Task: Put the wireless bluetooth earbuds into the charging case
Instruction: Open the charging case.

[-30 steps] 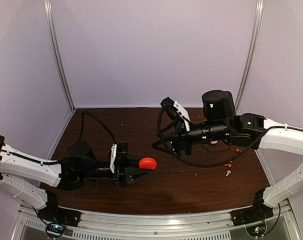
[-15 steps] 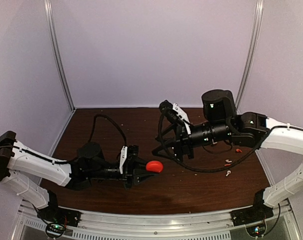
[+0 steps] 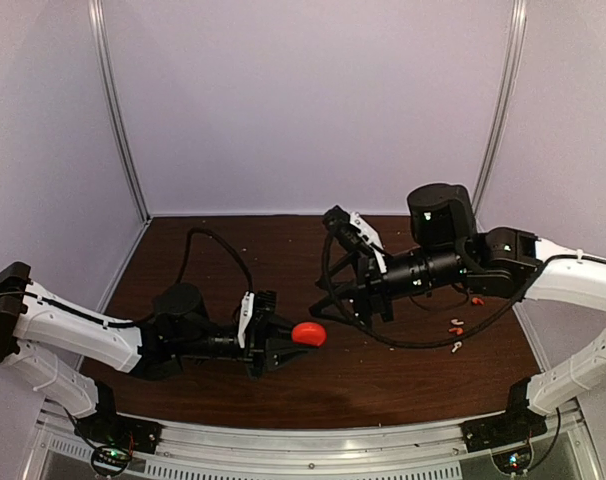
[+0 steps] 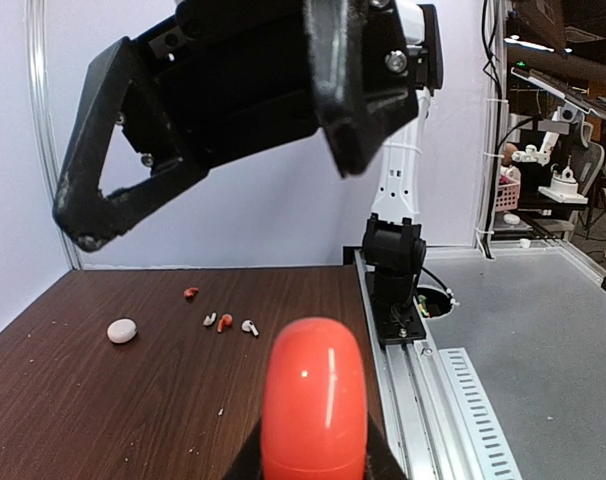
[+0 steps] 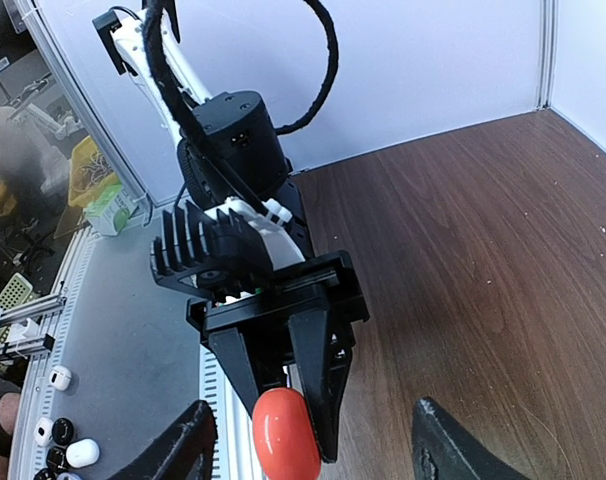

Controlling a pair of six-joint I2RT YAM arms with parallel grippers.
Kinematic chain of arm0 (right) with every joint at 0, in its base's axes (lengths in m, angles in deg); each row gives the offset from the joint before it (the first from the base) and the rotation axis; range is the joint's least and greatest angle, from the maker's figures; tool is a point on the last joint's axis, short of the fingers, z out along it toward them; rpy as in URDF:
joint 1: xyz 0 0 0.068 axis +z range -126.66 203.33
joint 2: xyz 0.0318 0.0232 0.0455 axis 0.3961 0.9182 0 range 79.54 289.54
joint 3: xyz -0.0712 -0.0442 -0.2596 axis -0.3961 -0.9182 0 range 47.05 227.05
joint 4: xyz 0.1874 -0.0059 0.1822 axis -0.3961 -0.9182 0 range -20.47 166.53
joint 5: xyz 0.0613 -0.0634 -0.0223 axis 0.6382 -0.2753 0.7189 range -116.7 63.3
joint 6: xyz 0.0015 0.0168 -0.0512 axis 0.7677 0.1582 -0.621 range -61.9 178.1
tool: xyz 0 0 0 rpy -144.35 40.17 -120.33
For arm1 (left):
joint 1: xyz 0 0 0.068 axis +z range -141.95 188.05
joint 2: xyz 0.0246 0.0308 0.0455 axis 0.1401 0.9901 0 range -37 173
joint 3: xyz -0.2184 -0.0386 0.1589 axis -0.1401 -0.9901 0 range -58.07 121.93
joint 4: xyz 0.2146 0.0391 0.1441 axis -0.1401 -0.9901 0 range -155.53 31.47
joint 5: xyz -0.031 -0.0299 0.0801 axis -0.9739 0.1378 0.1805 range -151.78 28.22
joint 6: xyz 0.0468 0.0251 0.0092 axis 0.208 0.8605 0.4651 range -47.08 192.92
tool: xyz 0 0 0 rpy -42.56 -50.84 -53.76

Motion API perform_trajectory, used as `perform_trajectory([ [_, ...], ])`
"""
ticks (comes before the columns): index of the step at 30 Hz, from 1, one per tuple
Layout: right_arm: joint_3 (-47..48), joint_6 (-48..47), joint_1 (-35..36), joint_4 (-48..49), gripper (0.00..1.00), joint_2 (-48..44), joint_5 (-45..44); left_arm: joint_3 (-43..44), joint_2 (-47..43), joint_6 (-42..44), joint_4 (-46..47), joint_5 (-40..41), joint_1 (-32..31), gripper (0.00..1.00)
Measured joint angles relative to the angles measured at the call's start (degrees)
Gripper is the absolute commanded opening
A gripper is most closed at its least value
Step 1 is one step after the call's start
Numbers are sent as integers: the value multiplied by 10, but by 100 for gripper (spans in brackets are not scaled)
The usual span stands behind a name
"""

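My left gripper [image 3: 295,336] is shut on a closed red-orange round charging case [image 3: 309,334] and holds it above the table's middle. In the left wrist view the case [image 4: 313,400] fills the lower centre. My right gripper [image 3: 324,303] is open and empty, facing the case from just beyond it. The right wrist view shows the case [image 5: 286,436] between my spread fingers [image 5: 188,445]. Several tiny earbuds lie on the table at the right: a red-orange one [image 4: 190,293], a white one [image 4: 210,320], a red-orange one [image 4: 224,322] and a white one [image 4: 250,327].
A white round case [image 4: 122,330] lies on the brown table [image 3: 233,245] past the earbuds. The earbuds show in the top view [image 3: 456,331] under the right arm. White walls stand at the back and sides. A metal rail [image 3: 313,440] runs along the near edge.
My left arm has moved right with the red-orange case in its grip, then held still. My right gripper has moved slightly toward the case.
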Motion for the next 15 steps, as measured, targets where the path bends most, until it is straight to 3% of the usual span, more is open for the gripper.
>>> perform_trajectory([
  [15,0,-16,39,-20,69,30,-23,0,0,-10,8,0,0,0],
])
